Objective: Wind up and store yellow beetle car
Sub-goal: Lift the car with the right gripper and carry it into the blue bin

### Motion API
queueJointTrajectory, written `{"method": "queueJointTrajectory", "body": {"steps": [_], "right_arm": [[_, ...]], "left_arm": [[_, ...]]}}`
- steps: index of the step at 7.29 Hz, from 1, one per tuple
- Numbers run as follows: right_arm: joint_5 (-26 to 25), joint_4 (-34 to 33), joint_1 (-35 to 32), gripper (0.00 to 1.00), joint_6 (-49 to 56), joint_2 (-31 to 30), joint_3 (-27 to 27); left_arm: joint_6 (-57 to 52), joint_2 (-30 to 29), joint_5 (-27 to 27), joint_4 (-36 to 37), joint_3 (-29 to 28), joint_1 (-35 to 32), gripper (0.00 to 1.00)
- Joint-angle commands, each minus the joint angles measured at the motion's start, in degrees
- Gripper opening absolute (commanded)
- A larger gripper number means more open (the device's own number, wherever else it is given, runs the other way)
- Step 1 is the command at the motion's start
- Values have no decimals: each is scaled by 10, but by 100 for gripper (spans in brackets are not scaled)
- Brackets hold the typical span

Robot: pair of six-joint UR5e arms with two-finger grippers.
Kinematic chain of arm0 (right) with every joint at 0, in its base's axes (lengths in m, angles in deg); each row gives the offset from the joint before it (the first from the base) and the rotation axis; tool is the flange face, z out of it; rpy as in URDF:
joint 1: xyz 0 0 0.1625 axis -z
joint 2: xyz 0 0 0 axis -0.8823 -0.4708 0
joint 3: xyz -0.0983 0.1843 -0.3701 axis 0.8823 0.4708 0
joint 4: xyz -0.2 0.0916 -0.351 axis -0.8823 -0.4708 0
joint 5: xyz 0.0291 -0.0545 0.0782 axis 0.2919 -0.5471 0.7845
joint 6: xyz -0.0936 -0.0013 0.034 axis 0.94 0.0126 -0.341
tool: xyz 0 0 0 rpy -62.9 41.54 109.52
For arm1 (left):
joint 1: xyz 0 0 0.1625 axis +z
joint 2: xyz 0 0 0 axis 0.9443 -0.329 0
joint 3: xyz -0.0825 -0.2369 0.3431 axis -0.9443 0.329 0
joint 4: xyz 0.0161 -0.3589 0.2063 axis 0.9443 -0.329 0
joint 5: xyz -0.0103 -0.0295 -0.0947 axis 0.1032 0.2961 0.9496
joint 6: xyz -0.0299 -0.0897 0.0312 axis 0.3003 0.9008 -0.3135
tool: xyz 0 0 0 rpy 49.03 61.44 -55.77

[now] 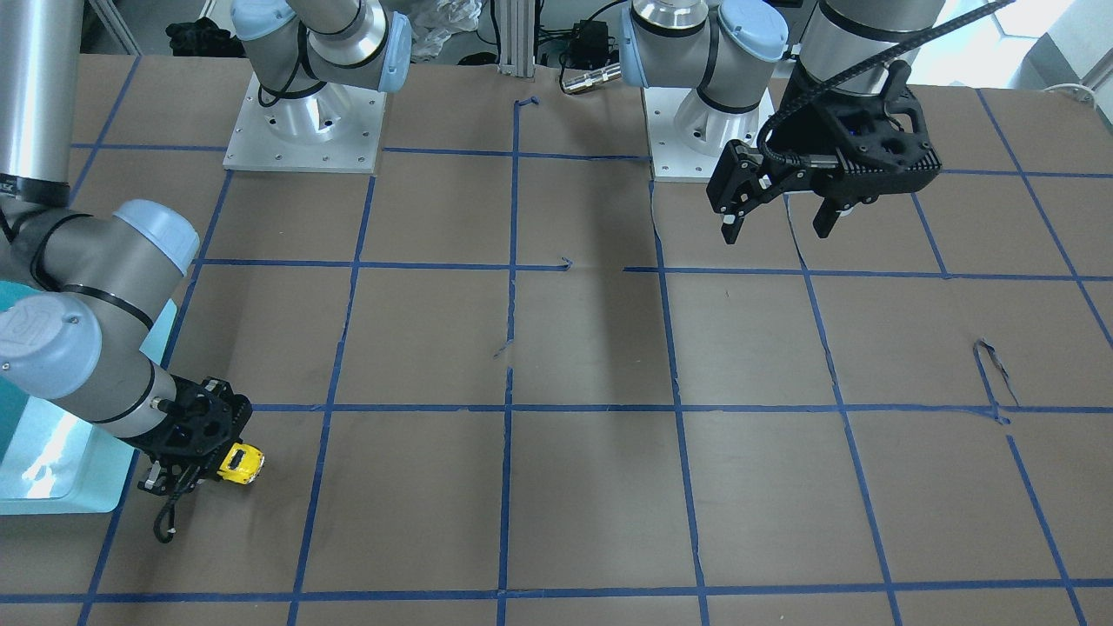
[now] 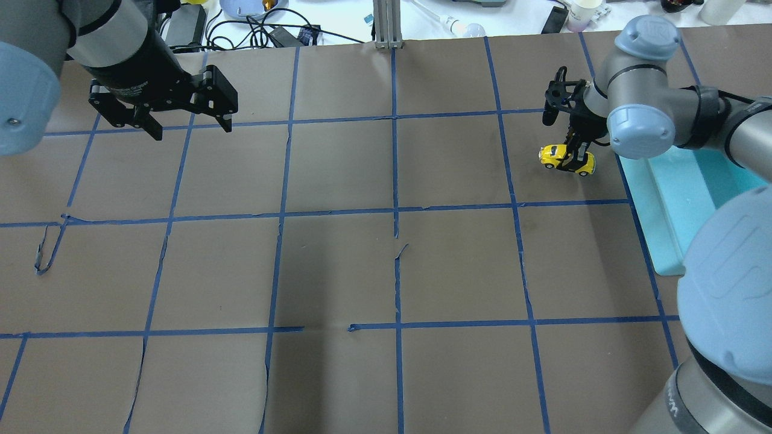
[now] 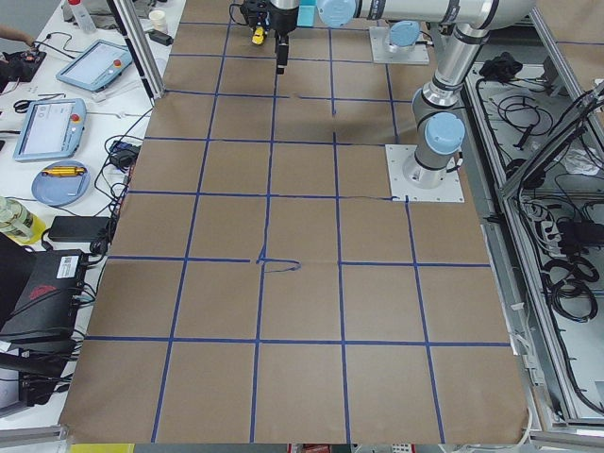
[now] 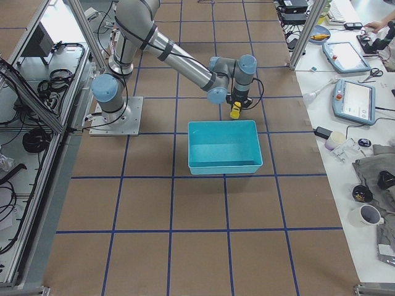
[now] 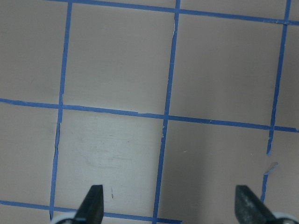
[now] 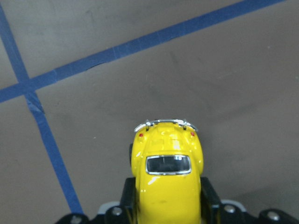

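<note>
The yellow beetle car (image 1: 242,462) is a small glossy toy with dark windows. It sits level, at or just above the brown paper, next to the teal bin (image 1: 61,500). My right gripper (image 1: 204,465) is shut on the car's sides. In the right wrist view the car (image 6: 168,177) sits between the black fingers (image 6: 127,198), its chrome bumper pointing away. It also shows in the overhead view (image 2: 566,158). My left gripper (image 2: 193,129) is open and empty, hovering above the table far from the car; its fingertips (image 5: 93,198) stand wide apart.
The teal bin (image 2: 654,217) stands at the table's right end, just beside the car; it looks empty in the exterior right view (image 4: 222,148). Blue tape lines grid the brown paper. Both arm bases (image 1: 304,122) stand at the robot's side of the table.
</note>
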Motion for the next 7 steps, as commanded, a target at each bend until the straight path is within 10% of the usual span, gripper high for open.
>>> {"method": "queueJointTrajectory", "body": {"steps": [1, 4, 7], "right_arm": [[28, 132, -2, 0, -4, -76, 50], [-40, 260, 37, 0, 41, -96, 125], [-39, 252, 166, 0, 246, -88, 108]], "left_arm": [[-1, 2, 0, 0, 4, 0, 100], [-1, 3, 0, 1, 4, 0, 100], [0, 3, -1, 0, 3, 0, 100]]}}
